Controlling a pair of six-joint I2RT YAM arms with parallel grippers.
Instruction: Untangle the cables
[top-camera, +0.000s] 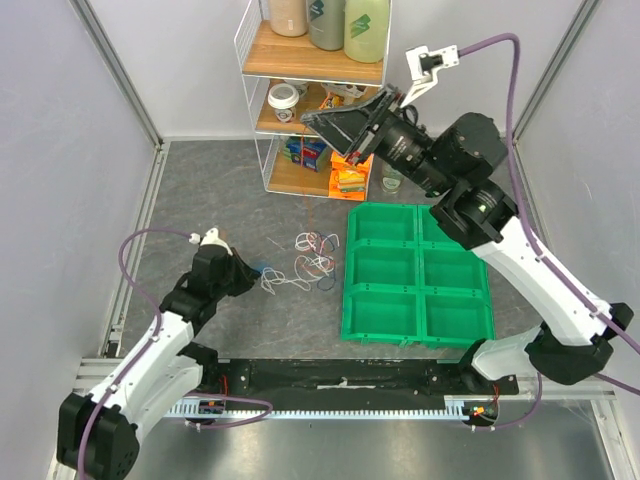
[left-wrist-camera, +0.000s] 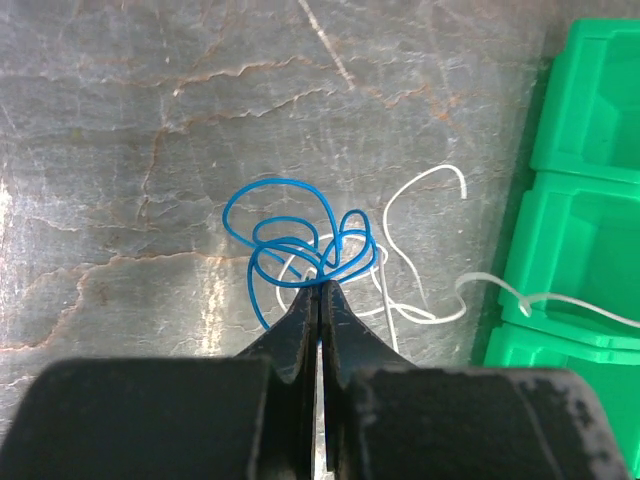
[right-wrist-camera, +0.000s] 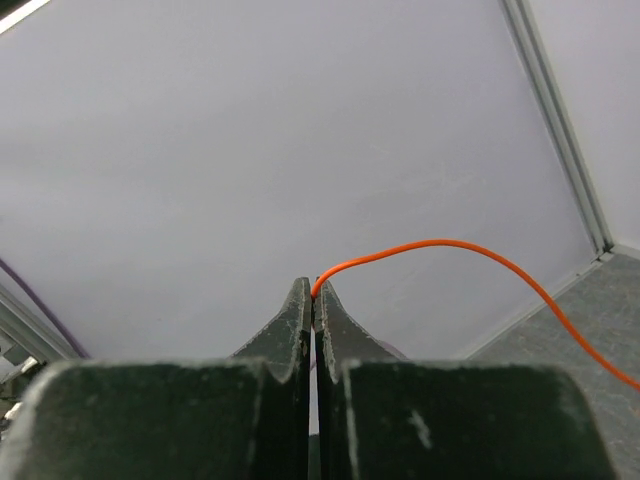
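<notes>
Grey marbled table (top-camera: 210, 190), green bins (top-camera: 415, 270) on the right, and the job looks partway done. Up high, the right gripper (right-wrist-camera: 314, 290) pinches the orange cable (right-wrist-camera: 440, 243), which arcs from the tips rightward and down toward the table. Down low, the left gripper (left-wrist-camera: 320, 285) is clamped on the blue cable (left-wrist-camera: 280, 215), a flat bunch of loops with no clear long axis. White cables (left-wrist-camera: 420, 250) cross beneath it, just beside the bins, not yet separated.
</notes>
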